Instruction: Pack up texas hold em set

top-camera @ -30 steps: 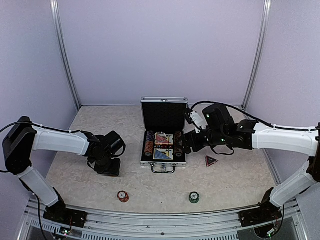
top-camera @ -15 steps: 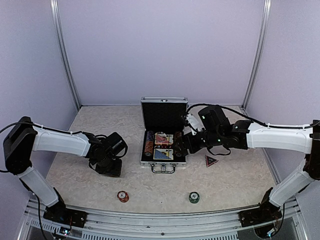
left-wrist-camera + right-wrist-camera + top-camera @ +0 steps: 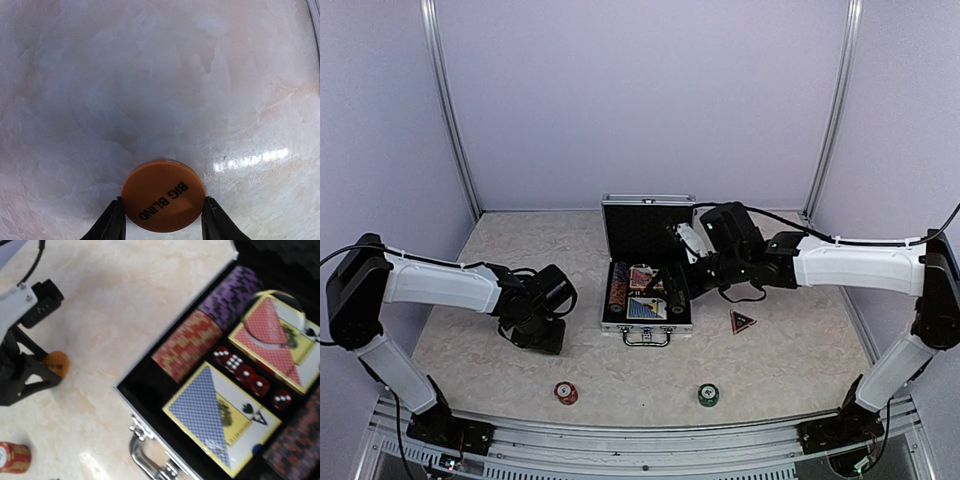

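The open silver case [image 3: 620, 325] stands mid-table with its black-lined lid upright. Inside, the right wrist view shows a purple chip row [image 3: 231, 295], a red chip row [image 3: 187, 345], a red deck [image 3: 272, 337], a blue deck [image 3: 220, 415] and red dice [image 3: 245, 374]. My left gripper [image 3: 162, 207] is shut on an orange "BIG BLIND" disc [image 3: 163, 192] at the table surface, left of the case [image 3: 535, 330]. My right gripper [image 3: 676, 288] hovers over the case's right side; its fingers are open. A red-black triangle marker [image 3: 742, 321] lies right of the case.
A red chip stack [image 3: 565, 392] and a green chip stack [image 3: 708, 395] stand near the front edge. The case handle [image 3: 150, 460] points toward the front. Purple walls and metal posts close in the back and sides.
My right arm has moved left and further over the case. My left gripper has stayed almost still with the disc.
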